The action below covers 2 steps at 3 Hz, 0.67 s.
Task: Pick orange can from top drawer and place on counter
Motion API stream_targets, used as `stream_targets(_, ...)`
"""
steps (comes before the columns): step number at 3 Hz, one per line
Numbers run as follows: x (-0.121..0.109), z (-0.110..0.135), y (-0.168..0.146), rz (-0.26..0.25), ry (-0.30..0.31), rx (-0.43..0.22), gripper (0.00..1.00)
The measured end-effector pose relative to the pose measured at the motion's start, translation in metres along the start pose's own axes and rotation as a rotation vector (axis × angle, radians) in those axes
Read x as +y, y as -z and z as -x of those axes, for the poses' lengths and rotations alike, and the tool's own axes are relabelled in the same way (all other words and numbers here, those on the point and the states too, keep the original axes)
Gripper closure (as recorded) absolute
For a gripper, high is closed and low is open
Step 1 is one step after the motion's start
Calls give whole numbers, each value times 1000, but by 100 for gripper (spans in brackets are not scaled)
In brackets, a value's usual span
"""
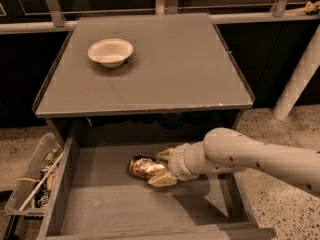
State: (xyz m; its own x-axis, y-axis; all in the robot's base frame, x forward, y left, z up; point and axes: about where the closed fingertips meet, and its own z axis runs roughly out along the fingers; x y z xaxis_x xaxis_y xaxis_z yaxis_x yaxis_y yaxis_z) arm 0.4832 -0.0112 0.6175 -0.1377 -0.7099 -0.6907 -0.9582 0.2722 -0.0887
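Note:
The orange can (140, 166) lies on its side on the floor of the open top drawer (115, 204), near the middle. My gripper (158, 168) reaches in from the right, low in the drawer. Its two tan fingers (161, 180) are spread, one on the far side and one on the near side of the can's right end. The can rests on the drawer floor. The counter (165, 69) is above the drawer.
A white bowl (110, 51) stands on the counter's back left. A clear plastic bin (31, 185) of clutter sits on the floor left of the drawer. A white post (300, 79) leans at the right. Rails run behind the counter.

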Motion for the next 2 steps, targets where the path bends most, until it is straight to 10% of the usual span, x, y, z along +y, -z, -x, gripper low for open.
stream_targets(2,0,0,0,0,0,0,88)
